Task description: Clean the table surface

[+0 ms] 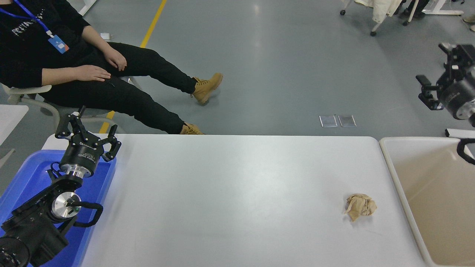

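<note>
Still one paper wad on the white tabletop

Right now the table surface (pixel 230 193) fills the middle and lower part of the head view, matte white with rounded far corners. A crumpled tan paper ball (pixel 360 206) lies on it toward four o'clock, near the right edge and alone. Just beside that edge, at three to four o'clock, sits a beige tub (pixel 402 185).

At eight o'clock the left gripper (pixel 87 134) hangs over the far end of a blue tray (pixel 22 178) that lies at the table's left side; its fingers are spread apart with nothing between them. The right gripper (pixel 441 79) is up at two o'clock by the picture's edge, raised beyond the tub's far rim and well apart from the paper ball; its fingers too stand apart and bare.

Across the table at ten to eleven o'clock a person (pixel 74 70) in black clothes and tan boots sits on a chair, hands resting on the thighs.
</note>
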Controlling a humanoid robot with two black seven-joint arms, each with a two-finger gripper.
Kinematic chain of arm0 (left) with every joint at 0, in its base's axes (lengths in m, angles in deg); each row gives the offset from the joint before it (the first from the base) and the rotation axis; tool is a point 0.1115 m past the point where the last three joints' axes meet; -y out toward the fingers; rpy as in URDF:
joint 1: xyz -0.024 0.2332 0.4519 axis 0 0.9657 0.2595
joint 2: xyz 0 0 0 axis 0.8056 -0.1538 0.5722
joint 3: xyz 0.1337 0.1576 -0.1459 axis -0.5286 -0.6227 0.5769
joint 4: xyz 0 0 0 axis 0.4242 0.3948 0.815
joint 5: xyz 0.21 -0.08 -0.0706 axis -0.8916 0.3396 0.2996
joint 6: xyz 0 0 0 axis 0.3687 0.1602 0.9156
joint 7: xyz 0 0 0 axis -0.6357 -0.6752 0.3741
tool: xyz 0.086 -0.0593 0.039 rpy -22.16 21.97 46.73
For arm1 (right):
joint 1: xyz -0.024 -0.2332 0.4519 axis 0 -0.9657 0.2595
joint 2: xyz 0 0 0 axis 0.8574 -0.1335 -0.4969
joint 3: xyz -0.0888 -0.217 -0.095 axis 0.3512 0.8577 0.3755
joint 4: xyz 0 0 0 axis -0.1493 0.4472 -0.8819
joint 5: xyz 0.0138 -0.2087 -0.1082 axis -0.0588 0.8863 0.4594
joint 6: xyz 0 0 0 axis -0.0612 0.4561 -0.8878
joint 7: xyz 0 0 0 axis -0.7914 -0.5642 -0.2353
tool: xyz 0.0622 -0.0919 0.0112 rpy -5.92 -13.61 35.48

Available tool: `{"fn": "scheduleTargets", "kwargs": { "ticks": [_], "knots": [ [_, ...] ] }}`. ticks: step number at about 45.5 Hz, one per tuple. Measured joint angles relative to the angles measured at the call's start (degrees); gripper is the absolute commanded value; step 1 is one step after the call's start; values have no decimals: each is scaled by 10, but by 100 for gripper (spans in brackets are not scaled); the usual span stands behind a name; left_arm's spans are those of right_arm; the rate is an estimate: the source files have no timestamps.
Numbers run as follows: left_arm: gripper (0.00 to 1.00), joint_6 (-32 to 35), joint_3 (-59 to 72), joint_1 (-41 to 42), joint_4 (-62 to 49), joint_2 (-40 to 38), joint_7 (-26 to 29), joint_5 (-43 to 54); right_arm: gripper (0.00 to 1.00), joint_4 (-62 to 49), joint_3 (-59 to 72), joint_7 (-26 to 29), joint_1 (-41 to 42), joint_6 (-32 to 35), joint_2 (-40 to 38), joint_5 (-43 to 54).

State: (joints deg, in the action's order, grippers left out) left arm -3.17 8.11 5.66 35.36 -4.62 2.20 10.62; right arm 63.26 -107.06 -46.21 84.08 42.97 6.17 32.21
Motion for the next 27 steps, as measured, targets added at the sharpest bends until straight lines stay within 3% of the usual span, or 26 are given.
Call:
{"fn": "scheduleTargets", "kwargs": {
  "ticks": [11, 16, 27],
  "knots": [
    [100, 0, 0, 0, 0, 0, 0, 0, 100, -2, 288, -18, 128, 1, -16, 126],
    [100, 0, 0, 0, 0, 0, 0, 0, 100, 12, 422, -51, 184, 1, -8, 196],
    [100, 0, 0, 0, 0, 0, 0, 0, 100, 80, 591, -108, 242, 2, 6, 332]
  ]
}}
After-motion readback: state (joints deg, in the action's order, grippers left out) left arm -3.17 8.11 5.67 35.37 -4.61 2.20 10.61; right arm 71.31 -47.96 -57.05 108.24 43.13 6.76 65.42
